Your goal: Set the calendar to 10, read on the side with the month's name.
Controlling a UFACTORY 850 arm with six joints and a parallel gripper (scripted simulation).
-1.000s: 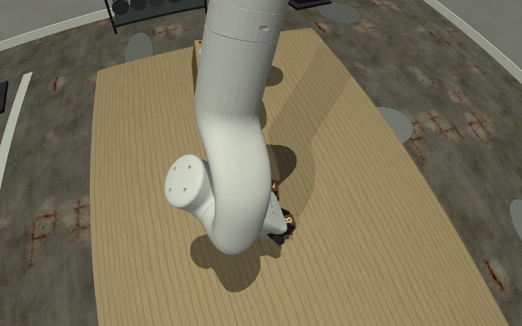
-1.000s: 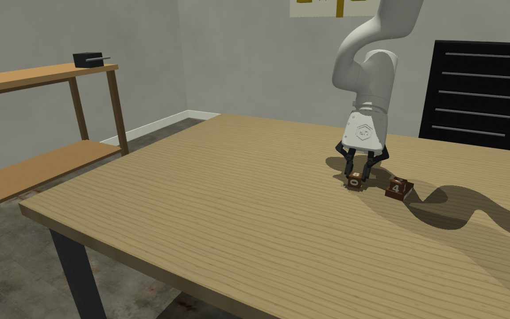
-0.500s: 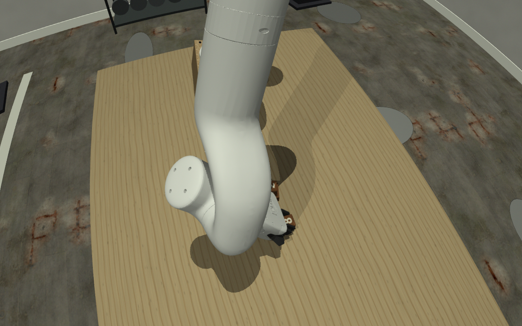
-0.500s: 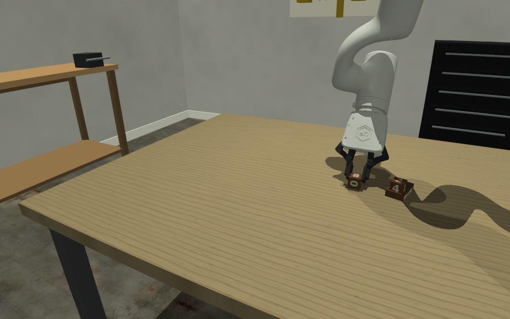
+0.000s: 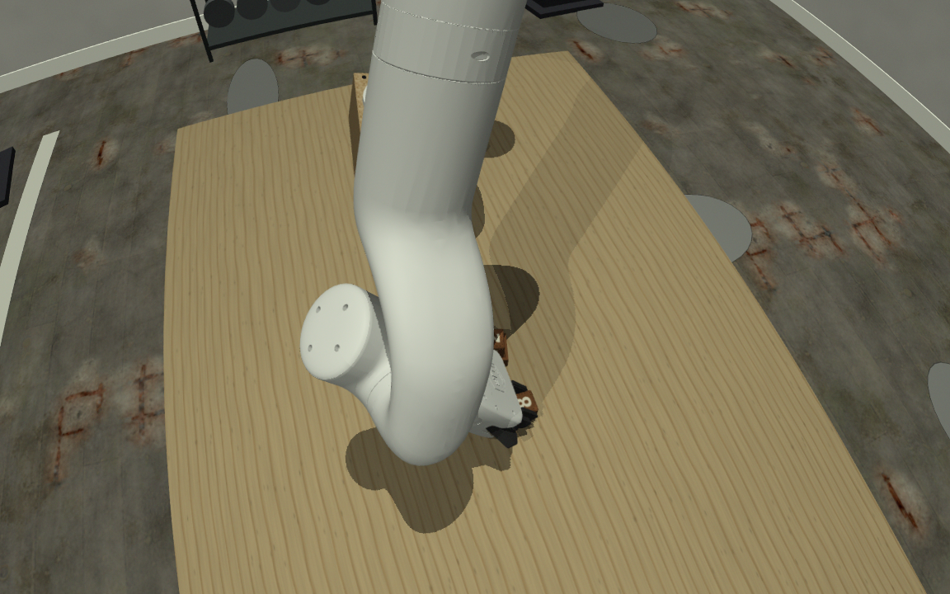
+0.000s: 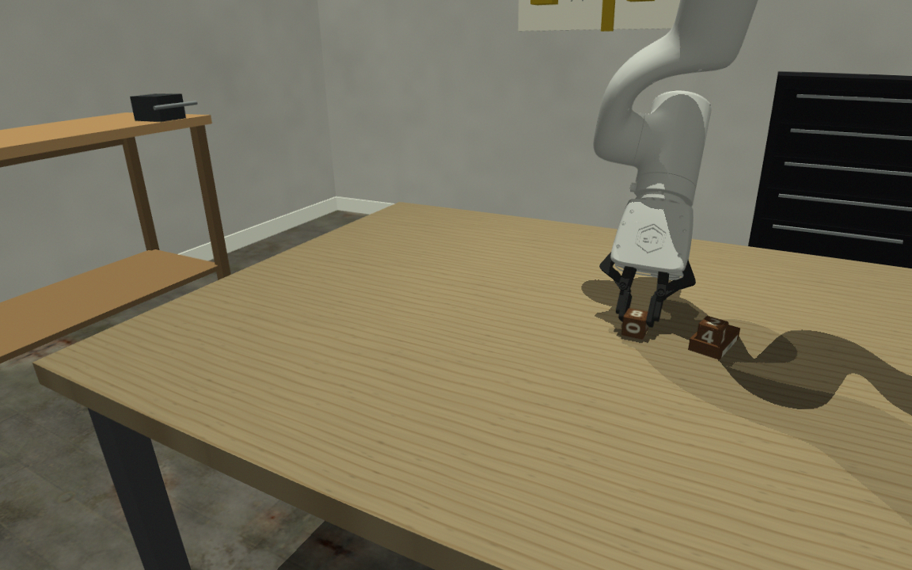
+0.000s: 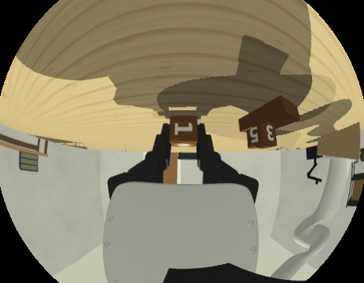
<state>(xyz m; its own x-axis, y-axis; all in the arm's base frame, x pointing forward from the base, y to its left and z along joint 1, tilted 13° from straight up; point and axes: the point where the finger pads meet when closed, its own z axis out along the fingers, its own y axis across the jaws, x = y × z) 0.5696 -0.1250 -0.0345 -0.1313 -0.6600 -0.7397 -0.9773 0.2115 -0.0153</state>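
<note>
One cube (image 5: 527, 402) (image 6: 633, 325) (image 7: 183, 130) gripped in the claw (image 5: 523, 406) (image 6: 637, 317) (image 7: 183, 133) — tray (image 6: 704, 348) (image 7: 268, 112) near, table edge (image 6: 246, 461) well apart.

1. We've a blk cabinet (image 6: 849, 152) w/ 5 horiz. handles, near the wall (image 5: 58, 29) (image 6: 445, 127) (image 7: 60, 204).
2. We see a 2-level wood bench (image 6: 55, 136), blk box (image 6: 154, 108) w/ grey rod on its top.
3. Poster (image 6: 558, 17) on wall, top cut off for us.
4. We spot a rack (image 5: 203, 36) w/ dark round things (image 5: 251, 7), partly in view.
5. Floor (image 5: 833, 369) (image 6: 34, 481): rusty marks, grey discs (image 5: 616, 23), pale strip (image 5: 3, 295).
</note>
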